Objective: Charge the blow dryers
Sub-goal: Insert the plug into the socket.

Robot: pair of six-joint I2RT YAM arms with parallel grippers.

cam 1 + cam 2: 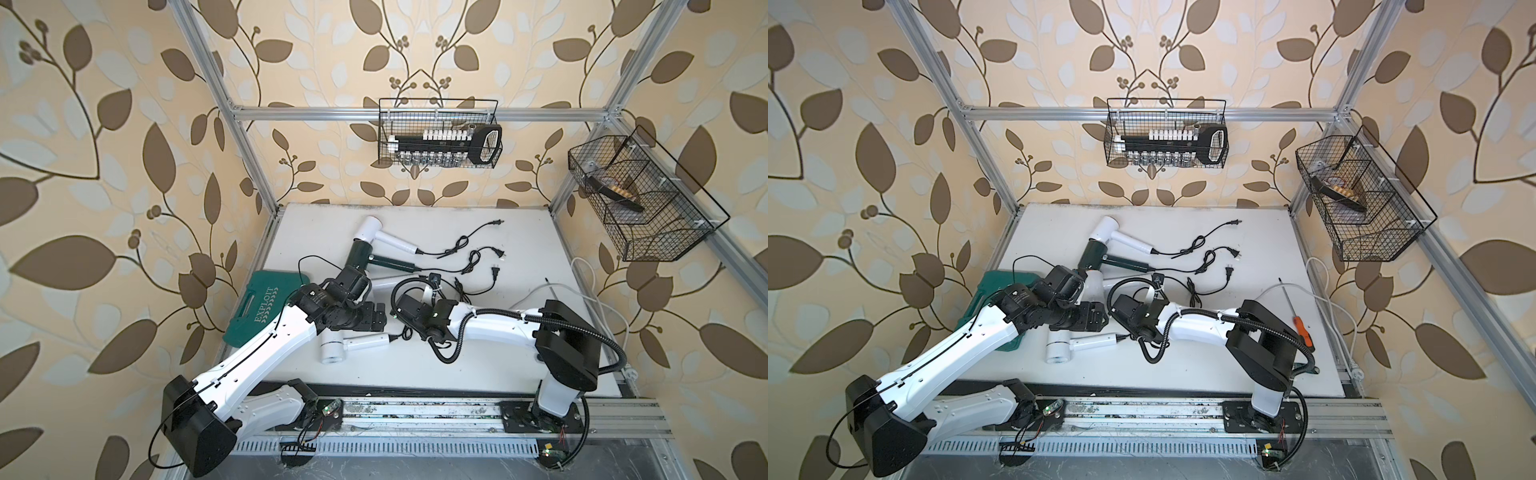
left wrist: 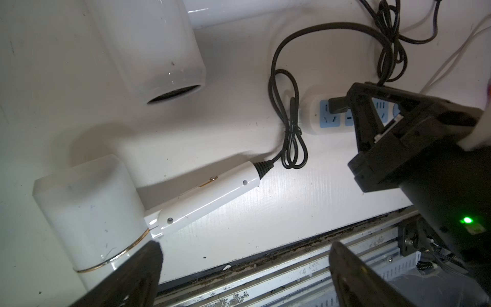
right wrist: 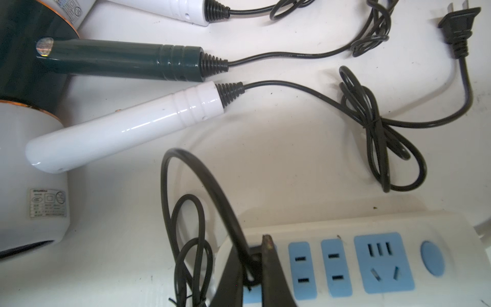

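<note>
Four blow dryers lie on the white table: a far white one (image 1: 372, 230), a dark green one (image 1: 360, 257), a white one (image 3: 119, 130) partly under my left arm, and a near white one (image 1: 332, 351). My right gripper (image 3: 255, 255) is shut on a black plug (image 2: 337, 105) at the end socket of the power strip (image 3: 372, 265). Whether its prongs are seated is hidden. The near dryer's cord (image 2: 289, 138) loops toward that plug. My left gripper (image 2: 245, 247) hangs open and holds nothing, just beside the near dryer's head (image 2: 90, 212).
Three loose plugs (image 1: 498, 223) (image 1: 500, 254) (image 1: 495, 272) lie at the back right. A green case (image 1: 266, 303) sits at the left edge. An orange-handled screwdriver (image 1: 1302, 328) lies by the right arm. Two wire baskets (image 1: 440, 135) (image 1: 640, 199) hang on the walls.
</note>
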